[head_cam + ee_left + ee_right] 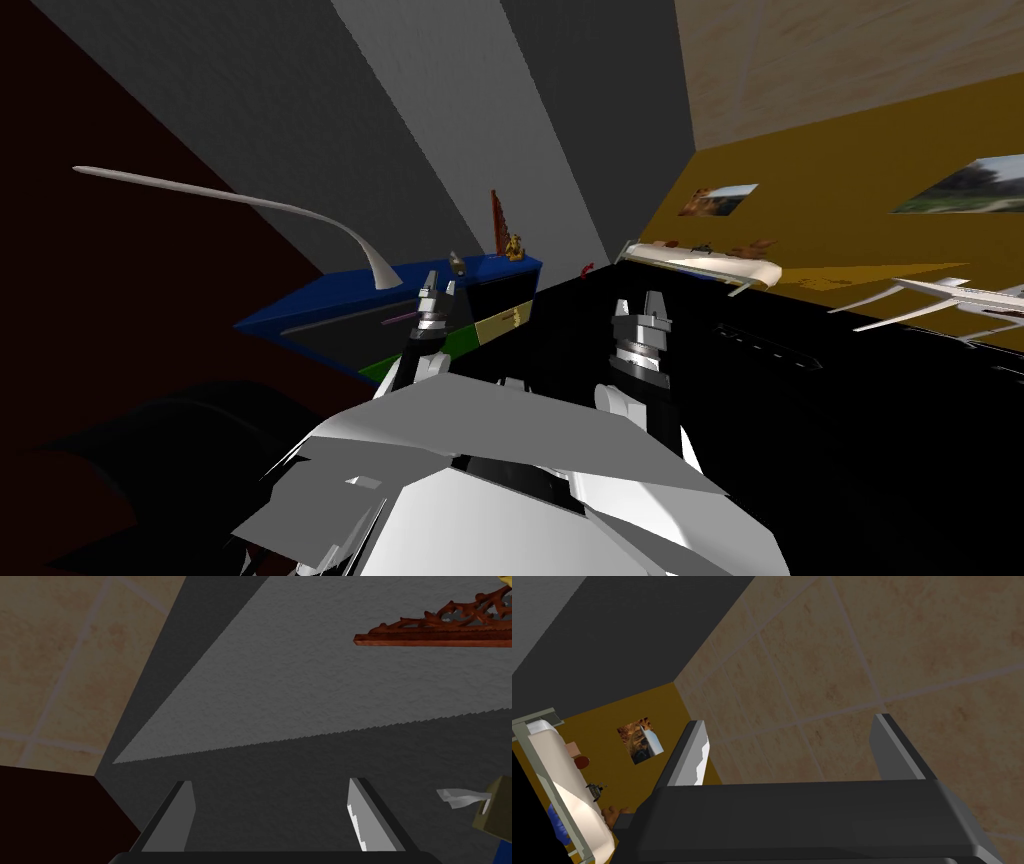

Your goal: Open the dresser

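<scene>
The dresser (320, 300), blue-topped, sits left of centre in the frame, with the left gripper (441, 280) short of its front, jaws spread wide and empty. The right gripper (638, 303), mid-frame, is also spread and grips nothing.

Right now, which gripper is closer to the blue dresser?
Left. The left gripper is still short of the blue dresser, fingers open. The right gripper stands farther to the robot's right, clear of it, before a black area, fingers also open.

The right gripper (789, 721) holds its two fingers (693, 758) wide apart. Near one finger, a white bed stands by the yellow wall (602, 716).
</scene>
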